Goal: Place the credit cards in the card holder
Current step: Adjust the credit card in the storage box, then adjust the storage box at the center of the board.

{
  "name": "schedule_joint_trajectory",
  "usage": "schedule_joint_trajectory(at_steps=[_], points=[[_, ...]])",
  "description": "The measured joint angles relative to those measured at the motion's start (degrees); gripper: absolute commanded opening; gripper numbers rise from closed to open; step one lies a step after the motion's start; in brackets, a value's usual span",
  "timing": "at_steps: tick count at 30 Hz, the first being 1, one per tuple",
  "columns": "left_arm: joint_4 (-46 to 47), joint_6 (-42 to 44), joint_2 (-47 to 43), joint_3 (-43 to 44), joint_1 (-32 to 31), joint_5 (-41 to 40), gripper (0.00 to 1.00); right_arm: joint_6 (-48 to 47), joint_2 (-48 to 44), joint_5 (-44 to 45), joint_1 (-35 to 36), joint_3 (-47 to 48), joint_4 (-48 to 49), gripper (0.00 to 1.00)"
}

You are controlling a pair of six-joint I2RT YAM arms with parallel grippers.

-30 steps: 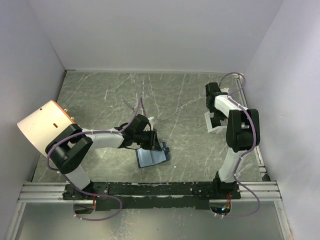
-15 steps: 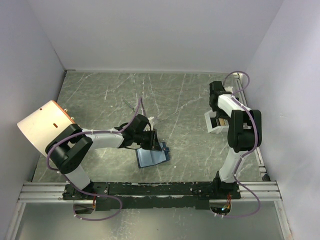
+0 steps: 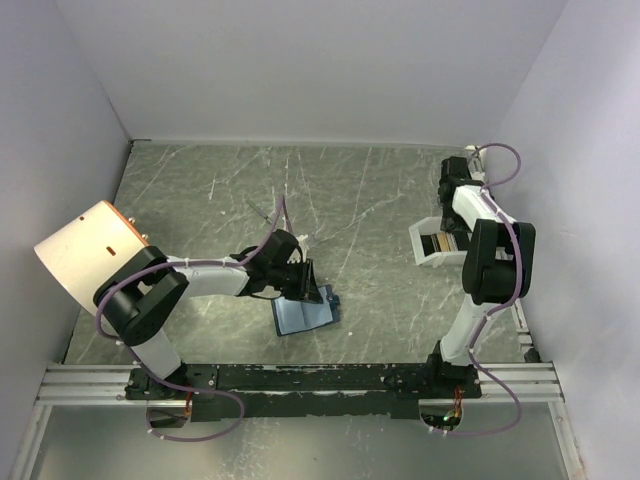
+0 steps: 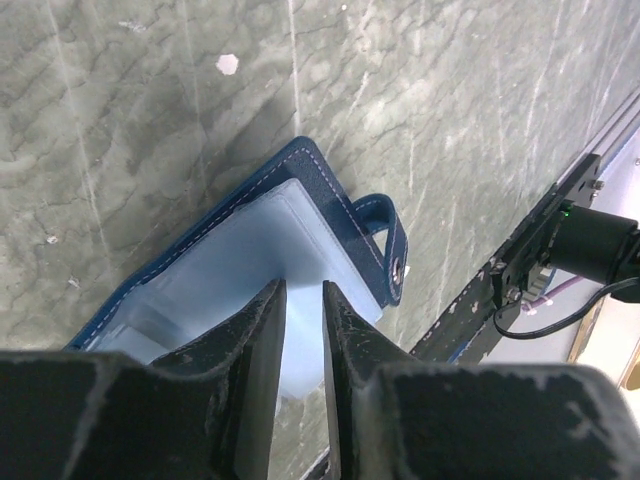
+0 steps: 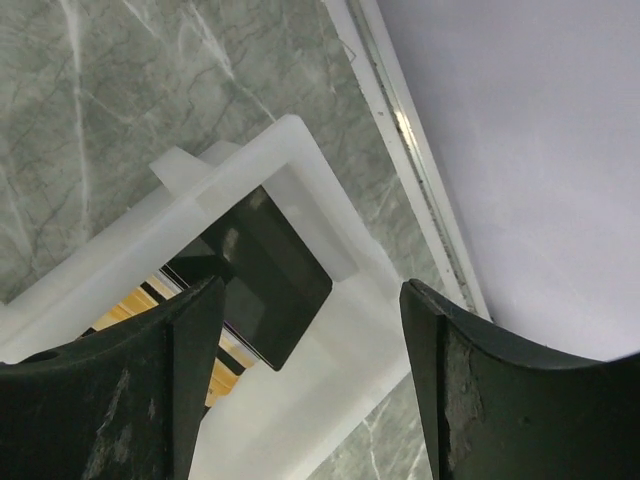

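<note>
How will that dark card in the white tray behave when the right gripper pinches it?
Likely stiff and light: the dark card looks thin and flat, sitting in the white tray. Its glossy face may slip in the right gripper.

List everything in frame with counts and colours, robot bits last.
card holder: 1, dark blue with a pale blue inside, lying open near the middle front of the table.
white tray: 1, white, far right of the table.
credit cards: one dark on top, tan/gold showing beneath, total count unclear, all in the white tray.
cylinder: 1, cream with an orange rim, at the left wall.
table: 1, grey-green marbled.
left gripper: 1, black, fingers narrowly apart on the card holder's pale inside; cannot tell if it grips.
right gripper: 1, black, open above the white tray.
</note>
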Motion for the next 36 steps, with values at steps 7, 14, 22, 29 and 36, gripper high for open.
schedule_joint_trajectory(at_steps=[7, 14, 22, 29, 36], points=[[-0.04, 0.0, 1.95, 0.0, 0.0, 0.0, 0.32, -2.38, 0.0, -5.92, -2.38, 1.36, 0.2, 0.56], [-0.11, 0.26, 1.95, 0.0, 0.0, -0.09, 0.32, -5.75, -0.15, -8.9, -3.41, 1.97, 0.42, 0.47], [-0.68, 0.7, 1.79, 0.0, 0.0, -0.87, 0.32, -7.76, -1.53, -16.61, -1.88, 1.97, 3.52, 0.47], [-1.33, 0.68, -0.04, -0.59, 0.0, -2.49, 0.32, -7.48, -2.05, -19.91, 2.12, 1.84, 5.01, 0.46], [-1.27, 0.37, -0.5, -2.34, 0.0, -3.1, 0.32, -2.23, -5.79, -22.08, 4.59, -2.23, 6.34, 0.45]])
